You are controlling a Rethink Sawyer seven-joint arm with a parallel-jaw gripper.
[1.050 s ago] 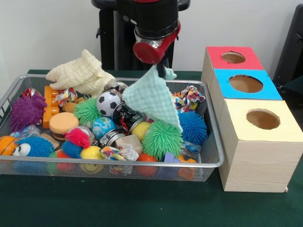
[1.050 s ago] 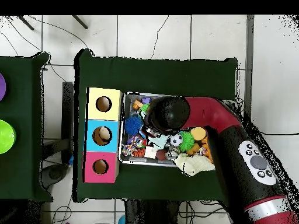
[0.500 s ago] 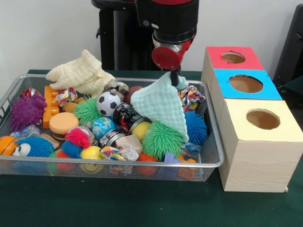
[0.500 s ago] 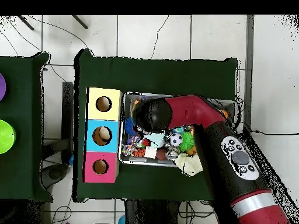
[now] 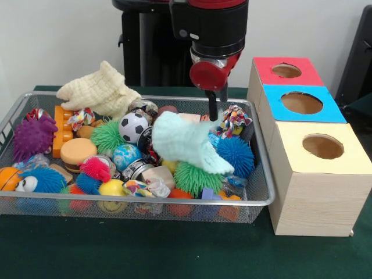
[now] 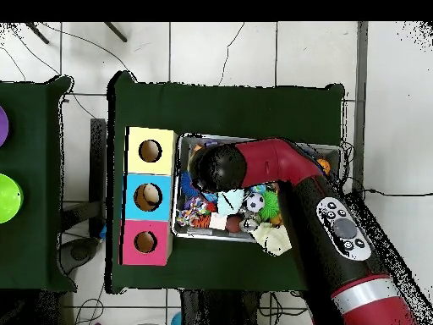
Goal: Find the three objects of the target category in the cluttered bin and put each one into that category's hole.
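Mint cloth (image 5: 187,142) is no longer hanging from the end effector (image 5: 214,109); it's lying on the toys in the bin (image 5: 263,197), short of the boxes (image 5: 320,174). End effector is hovering empty, opening unclear. Regrasp is likely needed.

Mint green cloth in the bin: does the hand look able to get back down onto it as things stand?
Probably yes. The mint green cloth lies draped on top of the toys in the wire bin, nothing covering it, and the hand hangs just above its far edge with a free path down.
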